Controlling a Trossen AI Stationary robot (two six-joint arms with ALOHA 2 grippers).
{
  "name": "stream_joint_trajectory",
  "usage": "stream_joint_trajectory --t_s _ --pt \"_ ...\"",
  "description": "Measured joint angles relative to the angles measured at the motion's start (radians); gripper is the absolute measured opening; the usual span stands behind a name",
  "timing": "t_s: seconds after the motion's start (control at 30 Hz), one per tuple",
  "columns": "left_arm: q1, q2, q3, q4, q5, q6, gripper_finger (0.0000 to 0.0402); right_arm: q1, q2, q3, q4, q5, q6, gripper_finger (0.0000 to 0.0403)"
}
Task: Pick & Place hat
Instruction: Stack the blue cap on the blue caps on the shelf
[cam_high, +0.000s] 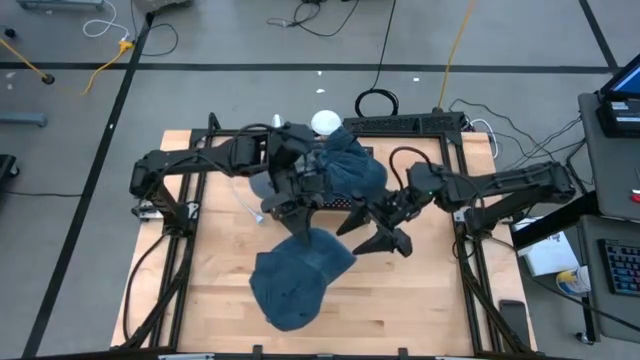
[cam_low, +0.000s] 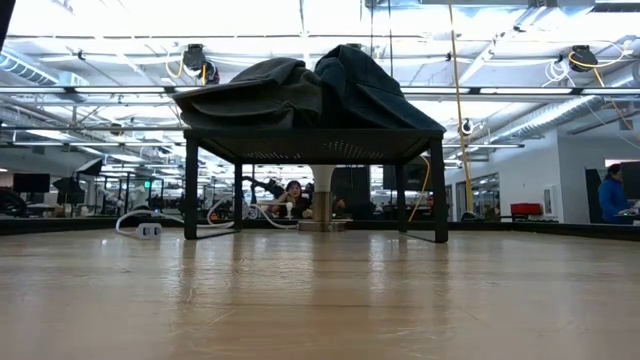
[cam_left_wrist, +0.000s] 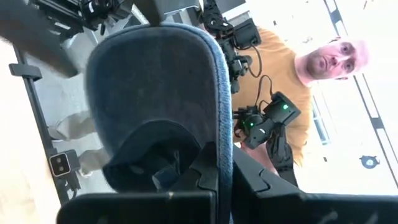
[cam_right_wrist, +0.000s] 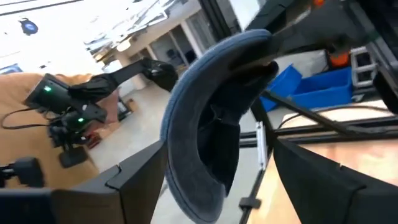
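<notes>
Two sets of fingers close together above the wooden table (cam_high: 200, 300), one to each arm. Left fingers (cam_high: 298, 222) shut tight on the edge of the blue hat (cam_high: 300, 285), a fold of its soft rim pinched flat between them. Hat spread out just beyond those fingertips, crown rounded, hollow underside turned toward the left wrist camera. Cannot tell from above whether resting on the boards or hanging clear of them.

Right fingers (cam_high: 385, 240) spread wide apart, gripping nothing, just beside the hat and level with the left fingers. Seen past the right fingers, the hat stands on edge ahead of the gap between them, its curved rim nearest, apart from both tips.

Behind both sets of fingers, a heap of dark cloth (cam_low: 310, 90) piled on a black stand (cam_low: 310, 145) at the far side of the table. Beyond the hat in the left wrist view, a person in an orange shirt (cam_left_wrist: 280, 68).
</notes>
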Motion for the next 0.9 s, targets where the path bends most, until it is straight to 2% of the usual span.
stream_joint_trajectory --t_s 0.07,0.17,0.37,0.6,0.9 --pt "0.002 0.0 0.0 -0.003 0.003 0.005 0.0008 0.019 -0.002 0.0 0.001 0.048 -0.021 0.0286" --pt "-0.002 0.0 0.0 -0.004 0.001 0.006 0.0008 0.036 -0.008 0.0 -0.001 0.064 -0.018 0.0277" --pt "-0.023 0.0 0.0 -0.006 -0.015 0.018 0.0008 0.038 -0.014 0.0 -0.011 0.054 0.012 0.0255" --pt "-0.041 0.0 0.0 -0.023 -0.004 0.013 0.0007 0.054 -0.014 -0.001 -0.014 0.021 0.047 0.0257" --pt "-0.03 -0.001 0.0 -0.022 -0.079 0.013 0.0007 0.092 0.0 -0.002 -0.016 0.076 0.013 0.0254"
